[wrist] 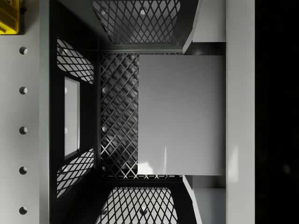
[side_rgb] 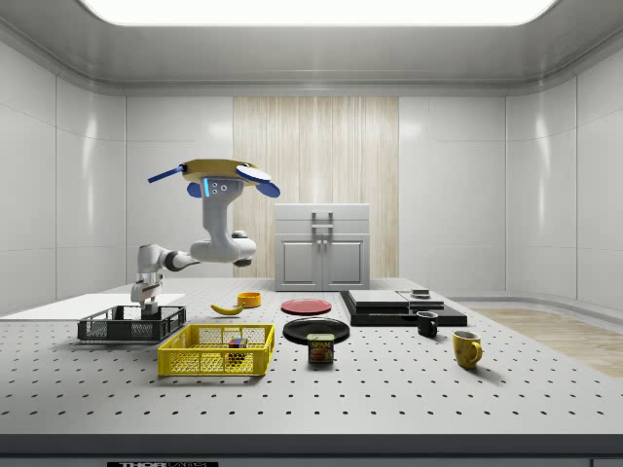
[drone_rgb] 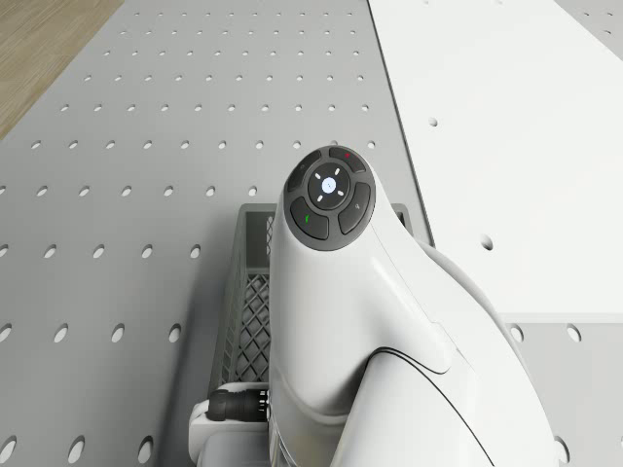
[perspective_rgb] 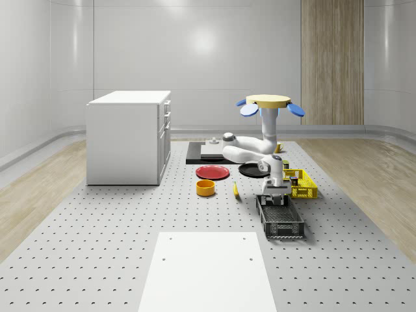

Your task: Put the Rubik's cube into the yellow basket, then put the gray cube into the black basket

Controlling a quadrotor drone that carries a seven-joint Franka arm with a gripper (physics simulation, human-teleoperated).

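Gray cube [wrist: 182, 114] clenched in your gripper [wrist: 194, 114], hanging low inside black basket [wrist: 74, 116]; drone [side_rgb: 216, 178] hovers beside it, release pending.

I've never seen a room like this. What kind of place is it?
Probably a pretend robot lab made in a computer. The big table is full of little holes, the walls are smooth and bare, and a flying robot hovers near the black basket and yellow basket, beside a banana.

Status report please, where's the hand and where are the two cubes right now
Drone hovering; hand lowered into black basket, shut on gray cube. Rubik's cube in yellow basket. Nothing in the way.
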